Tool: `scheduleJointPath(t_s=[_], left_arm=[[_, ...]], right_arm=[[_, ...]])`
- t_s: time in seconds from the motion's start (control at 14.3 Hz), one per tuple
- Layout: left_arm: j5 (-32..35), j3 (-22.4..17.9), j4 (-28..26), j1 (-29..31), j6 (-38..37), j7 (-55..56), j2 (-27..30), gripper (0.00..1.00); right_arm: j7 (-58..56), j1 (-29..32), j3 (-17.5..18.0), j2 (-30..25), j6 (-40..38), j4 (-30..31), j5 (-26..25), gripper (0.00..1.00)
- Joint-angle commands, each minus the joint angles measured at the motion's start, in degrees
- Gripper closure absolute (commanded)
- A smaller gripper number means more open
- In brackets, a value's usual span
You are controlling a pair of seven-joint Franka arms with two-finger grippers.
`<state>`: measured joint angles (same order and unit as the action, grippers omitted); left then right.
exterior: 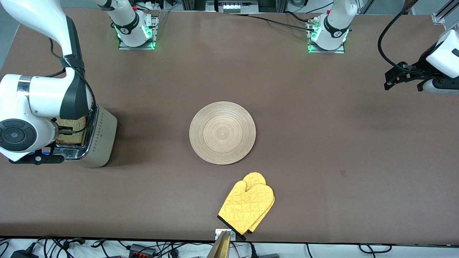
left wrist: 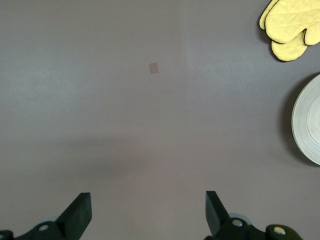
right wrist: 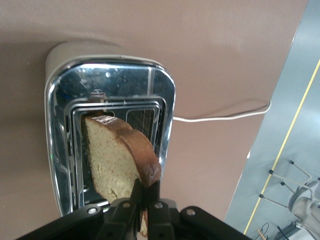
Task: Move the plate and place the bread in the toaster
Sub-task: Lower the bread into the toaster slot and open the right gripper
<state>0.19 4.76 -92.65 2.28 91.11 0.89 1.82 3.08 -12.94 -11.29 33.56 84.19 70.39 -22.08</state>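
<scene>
The right end effector (right wrist: 145,200) is pinched on the bread (right wrist: 117,155) by its crust, over the toaster (exterior: 102,138) at the surface's (exterior: 322,125) nine o'clock. Light and crumbly, it wants an edge grip. The plate (exterior: 222,133) sits central; the left end effector (left wrist: 147,212) waits wide at three o'clock.

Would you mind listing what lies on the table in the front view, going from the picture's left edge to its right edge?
toaster with the bread in its slot, held by the right gripper → plate → oven mitt → left gripper, jaws open, waiting over bare table.
</scene>
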Motion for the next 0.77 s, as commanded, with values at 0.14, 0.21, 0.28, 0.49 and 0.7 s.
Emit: scheduleJointPath(t_s=[0.14, 0.21, 0.28, 0.49, 0.7], left_arm=[[0.42, 0.51, 1.68, 0.53, -1.02, -0.89, -0.77, 0.0], [0.42, 0.51, 1.68, 0.53, -1.02, -0.89, -0.68, 0.0], [0.42, 0.51, 1.68, 0.53, -1.02, -0.89, -0.68, 0.0], [0.42, 0.42, 1.68, 0.53, -1.02, -0.89, -0.68, 0.0], [0.42, 0.42, 1.68, 0.62, -1.02, -0.89, -0.68, 0.0]], right_arm=[[-0.8, 0.28, 0.13, 1.42, 0.89, -1.66, 0.02, 1.0], [-0.97, 0.28, 0.13, 1.42, 0.89, -1.57, 0.02, 0.91], [-0.88, 0.37, 0.22, 1.42, 0.63, -1.57, 0.36, 0.66], [-0.89, 0.28, 0.22, 1.25, 0.27, -1.66, 4.49, 0.0], [-0.97, -0.24, 0.39, 0.55, -1.12, -1.83, 7.03, 0.0]])
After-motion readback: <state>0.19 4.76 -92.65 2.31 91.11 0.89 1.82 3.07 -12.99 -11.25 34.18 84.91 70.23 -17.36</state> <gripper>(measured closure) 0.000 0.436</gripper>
